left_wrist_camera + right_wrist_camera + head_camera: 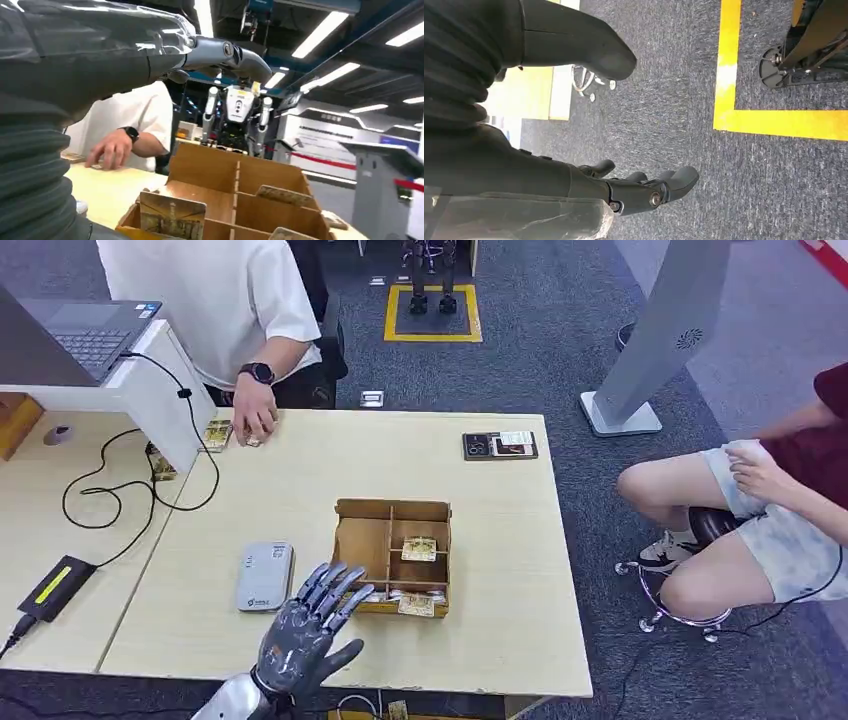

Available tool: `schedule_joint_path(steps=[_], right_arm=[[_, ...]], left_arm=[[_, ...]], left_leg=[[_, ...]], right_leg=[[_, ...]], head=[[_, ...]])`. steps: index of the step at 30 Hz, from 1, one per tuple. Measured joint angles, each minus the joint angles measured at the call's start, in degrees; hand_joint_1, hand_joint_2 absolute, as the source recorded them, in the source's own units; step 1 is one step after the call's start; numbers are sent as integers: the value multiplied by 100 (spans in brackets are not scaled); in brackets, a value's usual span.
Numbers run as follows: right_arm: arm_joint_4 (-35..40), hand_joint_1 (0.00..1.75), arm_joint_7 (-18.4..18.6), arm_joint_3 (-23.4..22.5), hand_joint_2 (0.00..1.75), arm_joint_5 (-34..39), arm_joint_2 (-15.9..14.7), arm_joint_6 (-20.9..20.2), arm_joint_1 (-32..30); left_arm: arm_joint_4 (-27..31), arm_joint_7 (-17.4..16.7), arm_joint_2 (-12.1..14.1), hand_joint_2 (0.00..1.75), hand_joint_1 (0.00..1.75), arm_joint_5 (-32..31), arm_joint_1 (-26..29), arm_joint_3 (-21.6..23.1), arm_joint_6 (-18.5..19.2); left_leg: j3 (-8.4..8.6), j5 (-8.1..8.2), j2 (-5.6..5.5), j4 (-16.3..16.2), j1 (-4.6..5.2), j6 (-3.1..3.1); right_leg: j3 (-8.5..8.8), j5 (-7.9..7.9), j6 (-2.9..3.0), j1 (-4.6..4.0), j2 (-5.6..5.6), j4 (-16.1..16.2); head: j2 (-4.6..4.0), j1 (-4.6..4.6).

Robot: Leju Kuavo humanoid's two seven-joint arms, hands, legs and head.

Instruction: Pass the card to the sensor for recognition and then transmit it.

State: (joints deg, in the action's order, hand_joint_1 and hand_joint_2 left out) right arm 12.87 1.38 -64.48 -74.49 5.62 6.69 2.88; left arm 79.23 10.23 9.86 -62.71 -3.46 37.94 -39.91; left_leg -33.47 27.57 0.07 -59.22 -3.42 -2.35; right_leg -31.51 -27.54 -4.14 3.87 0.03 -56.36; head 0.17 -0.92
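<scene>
Left robot hand [305,632] hovers over the worktop [300,490], fingers spread, holding nothing, fingertips just short of the wooden box [392,557] near its front left corner. Right robot hand [639,190] hangs over grey carpet, fingers loosely apart, nothing in it.

The cards sit in the box, a low divided tray, open top. One card [419,548] lies in the middle right compartment; more cards [416,604] lean along the front row. In the left wrist view one card [172,216] stands on edge at the near wall. The large left compartment looks bare.

Cards judged thin, light, stiffish, smooth, so they would likely slip in a loose pinch and bend if squeezed hard. Best hold looks like thumb and finger on the raised top edge of a leaning card, though the middle right one also offers a free edge.

The grey sensor [265,577] lies flat just left of the box, near the hand. A person's hand [254,420] rests at the far edge.
</scene>
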Motion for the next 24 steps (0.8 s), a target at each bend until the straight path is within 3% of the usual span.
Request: schedule_joint_path(steps=[8, 12, 24], right_arm=[[0, 0, 46, -9, 175, 9, 0, 26, -6], [0, 0, 61, -20, 175, 9, 0, 28, -23], [26, 0, 105, -50, 175, 72, 2, 42, -40]], left_arm=[[-208, -608, -280, 175, 0, -472, -42, -4, -7], [-280, -714, -378, 175, 0, -548, -51, -17, -7], [-452, -1923, -526, 175, 0, -1632, -58, -220, 28]], left_leg=[[0, 0, 0, 0, 0, 0], [0, 0, 0, 0, 0, 0], [0, 0, 0, 0, 0, 0]], right_leg=[[-1, 0, 0, 0, 0, 0], [0, 0, 0, 0, 0, 0], [1, 0, 0, 0, 0, 0]], head=[[0, 2], [0, 2], [0, 2]])
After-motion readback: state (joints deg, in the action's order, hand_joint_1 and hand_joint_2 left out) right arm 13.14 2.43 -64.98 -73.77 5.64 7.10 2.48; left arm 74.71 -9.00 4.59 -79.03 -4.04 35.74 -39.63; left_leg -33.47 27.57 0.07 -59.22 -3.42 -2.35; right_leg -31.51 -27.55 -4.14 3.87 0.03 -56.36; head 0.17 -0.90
